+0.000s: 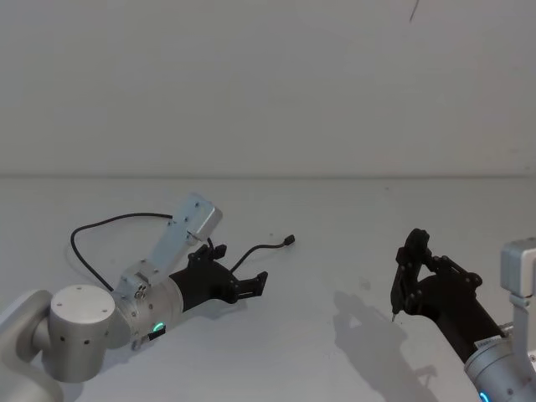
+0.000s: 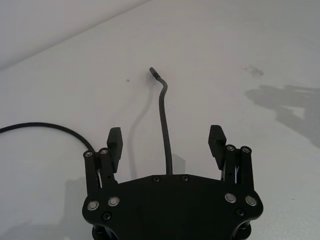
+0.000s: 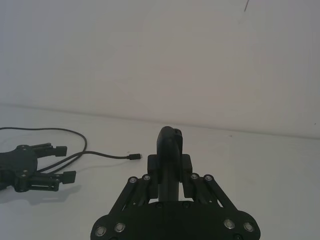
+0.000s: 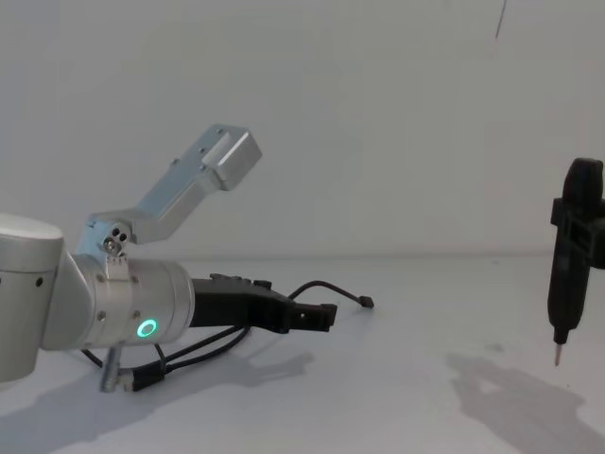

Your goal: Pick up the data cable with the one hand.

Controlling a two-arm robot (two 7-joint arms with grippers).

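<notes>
White table (image 1: 276,352) fills the near ground and meets a bare pale wall (image 1: 268,84) at 12 o'clock. Nearest, at about 8 o'clock in the head view, the left gripper (image 1: 241,268) is stretched low and almost flat over the table. I judge it lies so low because the data cable (image 1: 270,246) rests on the surface, so the fingers must come down to both sides of it. Its jaws stand wide apart. The left wrist view shows the two fingertips (image 2: 115,136) well clear of the cord, which runs straight up the middle of the gap, so the gripper holds nothing and, as far as I can see, touches nothing. A closing here would probably catch the cord, though it is thin and may slip out. At about 4 o'clock the right gripper (image 3: 170,142) is lifted above the table and well apart from the cable. Its fingers are closed on a black pen-like tool, in what looks like a parked pose, since the task needs one hand. Farther on, the free end of the cable rises a little toward 2 o'clock from the left gripper and ends in a small plug (image 1: 290,240). The rest passes back under the left arm and curves in a loose loop toward 10 o'clock.
</notes>
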